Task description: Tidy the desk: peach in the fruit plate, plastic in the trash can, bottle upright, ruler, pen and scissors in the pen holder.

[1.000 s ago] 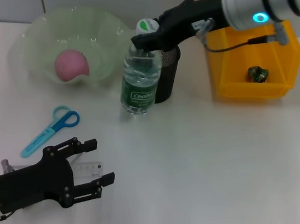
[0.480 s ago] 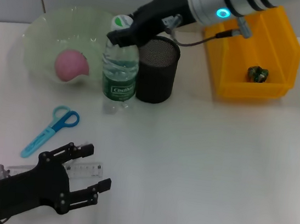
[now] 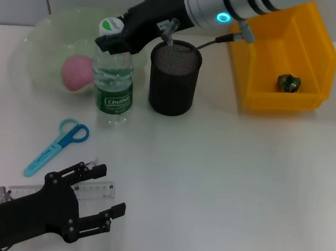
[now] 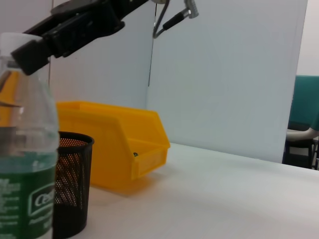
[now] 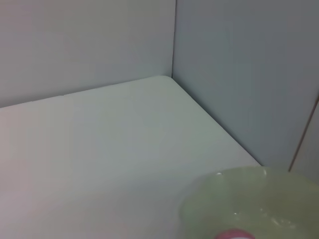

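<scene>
My right gripper [image 3: 112,39] is shut on the neck of the clear bottle [image 3: 113,78] with a green label, which stands upright left of the black mesh pen holder [image 3: 173,78]. The bottle also shows in the left wrist view [image 4: 25,164]. The pink peach [image 3: 76,71] lies in the pale green fruit plate [image 3: 49,36]. Blue scissors [image 3: 57,147] lie on the table. My left gripper [image 3: 100,192] is open, low over the clear ruler [image 3: 88,187] at the front left. The plastic scrap [image 3: 288,82] lies in the yellow bin [image 3: 283,51]. No pen is in view.
The white table [image 3: 228,183] extends to the right and front. A grey wall stands behind the plate and bin. The right wrist view shows the table corner and the plate's rim [image 5: 239,191].
My right gripper has carried the upright bottle leftward, from in front of the pen holder to beside the fruit plate. My left gripper has stayed over the ruler, shifting slightly.
</scene>
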`<state>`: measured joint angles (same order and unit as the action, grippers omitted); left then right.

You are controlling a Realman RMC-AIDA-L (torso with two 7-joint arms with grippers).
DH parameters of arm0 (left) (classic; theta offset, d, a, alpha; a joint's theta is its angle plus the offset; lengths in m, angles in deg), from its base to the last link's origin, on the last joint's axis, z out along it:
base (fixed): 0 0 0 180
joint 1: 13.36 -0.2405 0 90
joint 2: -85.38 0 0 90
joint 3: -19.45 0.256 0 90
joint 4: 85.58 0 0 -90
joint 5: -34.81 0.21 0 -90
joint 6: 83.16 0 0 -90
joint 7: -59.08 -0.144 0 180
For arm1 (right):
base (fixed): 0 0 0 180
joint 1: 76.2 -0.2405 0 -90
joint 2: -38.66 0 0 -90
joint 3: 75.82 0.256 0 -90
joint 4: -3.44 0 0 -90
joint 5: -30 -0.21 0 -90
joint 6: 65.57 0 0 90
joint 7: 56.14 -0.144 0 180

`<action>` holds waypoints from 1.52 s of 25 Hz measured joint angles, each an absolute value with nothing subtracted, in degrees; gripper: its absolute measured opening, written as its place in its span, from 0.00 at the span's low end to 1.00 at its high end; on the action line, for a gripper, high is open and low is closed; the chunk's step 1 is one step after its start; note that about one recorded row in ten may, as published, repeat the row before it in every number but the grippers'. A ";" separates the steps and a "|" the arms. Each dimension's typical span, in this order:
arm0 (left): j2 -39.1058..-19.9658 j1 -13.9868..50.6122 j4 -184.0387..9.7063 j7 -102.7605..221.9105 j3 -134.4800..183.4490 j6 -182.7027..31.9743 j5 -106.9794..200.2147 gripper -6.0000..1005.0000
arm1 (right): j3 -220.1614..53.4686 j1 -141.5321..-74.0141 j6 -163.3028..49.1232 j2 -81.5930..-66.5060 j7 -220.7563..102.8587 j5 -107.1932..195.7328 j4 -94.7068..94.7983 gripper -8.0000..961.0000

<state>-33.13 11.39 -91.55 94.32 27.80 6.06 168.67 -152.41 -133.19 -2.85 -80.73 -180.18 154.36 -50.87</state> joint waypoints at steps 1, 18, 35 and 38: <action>-33.13 11.39 -91.55 94.32 27.80 6.06 168.67 0.81 | -152.41 -133.19 -2.85 -80.73 -180.18 154.36 -50.87 0.47; -33.18 12.05 -91.43 94.32 28.50 6.05 168.71 0.81 | -151.89 -134.78 -4.85 -80.78 -177.67 150.87 -46.24 0.48; -33.18 11.95 -91.47 94.32 28.50 6.05 168.75 0.81 | -152.52 -134.40 -4.56 -80.72 -179.84 150.87 -44.55 0.48; -33.18 11.95 -91.42 94.32 28.51 6.05 168.75 0.81 | -152.53 -134.61 -4.91 -80.73 -179.68 150.83 -43.02 0.48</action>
